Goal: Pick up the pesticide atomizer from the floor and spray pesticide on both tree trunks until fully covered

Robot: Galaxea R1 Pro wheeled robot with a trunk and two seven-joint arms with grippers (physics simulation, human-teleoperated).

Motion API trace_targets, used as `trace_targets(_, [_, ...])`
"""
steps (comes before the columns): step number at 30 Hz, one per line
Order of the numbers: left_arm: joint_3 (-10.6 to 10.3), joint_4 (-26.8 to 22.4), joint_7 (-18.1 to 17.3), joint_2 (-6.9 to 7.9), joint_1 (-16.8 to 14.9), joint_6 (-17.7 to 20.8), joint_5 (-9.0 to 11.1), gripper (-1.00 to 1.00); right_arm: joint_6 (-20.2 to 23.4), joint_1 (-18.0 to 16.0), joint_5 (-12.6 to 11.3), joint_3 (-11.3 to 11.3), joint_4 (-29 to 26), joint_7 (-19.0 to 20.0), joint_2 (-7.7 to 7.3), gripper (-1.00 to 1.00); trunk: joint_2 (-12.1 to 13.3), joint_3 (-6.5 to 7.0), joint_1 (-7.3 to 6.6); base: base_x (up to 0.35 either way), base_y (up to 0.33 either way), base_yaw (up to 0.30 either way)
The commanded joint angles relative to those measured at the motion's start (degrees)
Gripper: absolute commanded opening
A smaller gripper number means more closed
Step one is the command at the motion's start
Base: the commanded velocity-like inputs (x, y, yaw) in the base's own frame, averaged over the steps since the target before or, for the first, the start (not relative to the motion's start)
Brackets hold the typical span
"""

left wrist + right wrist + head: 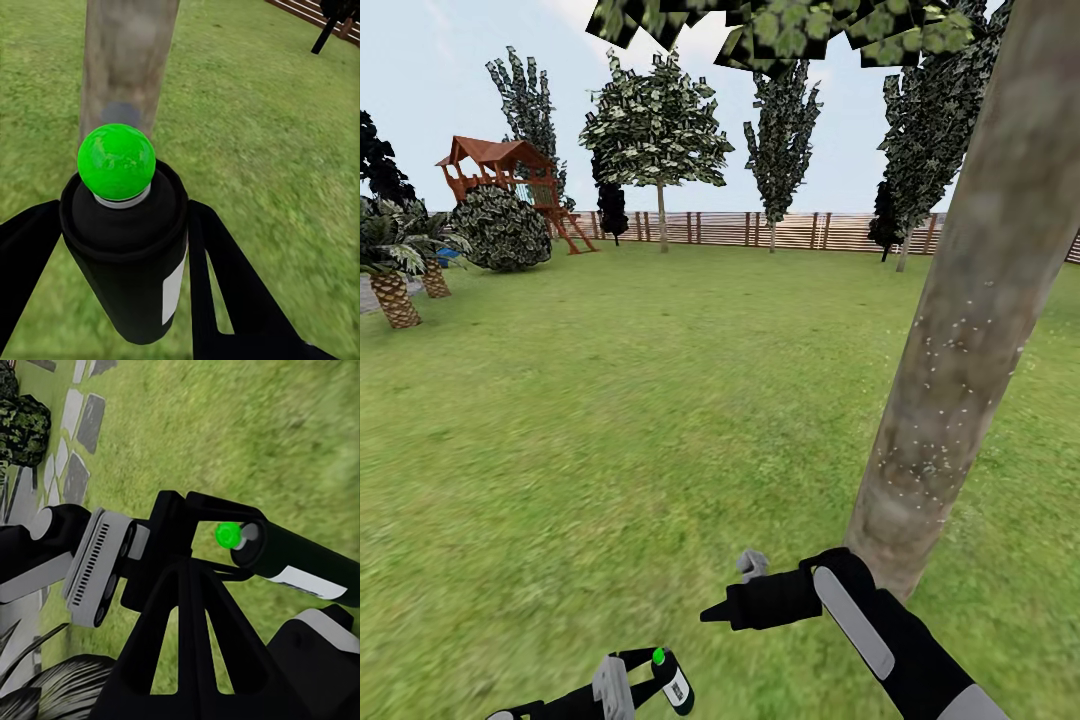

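I see the pesticide atomizer (676,689), a dark cylinder with a bright green ball top and a white label, held in my left gripper (660,672) low over the grass. In the left wrist view the atomizer (124,247) sits between the black fingers (225,270) and faces the near tree trunk (127,67). That thick grey-brown trunk (970,330) rises at the right, with white pesticide specks (935,400) on its lower half. My right gripper (712,612) is shut and empty beside the trunk's base. A second tree (658,130) stands far off by the fence.
A slatted wooden fence (760,228) rings the lawn. A red playset (510,170), a round bush (505,230) and short palms (395,275) stand at the left. Dark conifers (885,225) line the back. Stepping stones (75,442) lie past the grass.
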Motion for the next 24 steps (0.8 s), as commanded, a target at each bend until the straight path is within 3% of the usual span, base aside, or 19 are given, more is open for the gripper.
trace_targets(1, [-0.3,0.03,0.04,0.07,-0.1,-0.27,0.42,-1.0,0.03,-0.07,0.52,0.05,-0.01,0.5,-0.03,-1.0,-0.14,-0.13,0.04,0.0,0.0,0.0])
trace_targets(13, [-0.33,-0.67,0.04,0.07,-0.02,-0.27,0.42,-1.0,0.03,-0.07,0.58,0.14,1.61,-0.08,1.45,-1.0,-0.14,-0.13,0.04,0.0,0.0,0.0])
trace_targets(24, [-0.46,-1.31,0.04,0.07,0.27,-0.27,0.33,-1.0,0.03,-0.07,0.52,0.02,1.99,-0.37,1.76,-1.0,-0.14,-0.13,0.04,0.0,0.0,0.0])
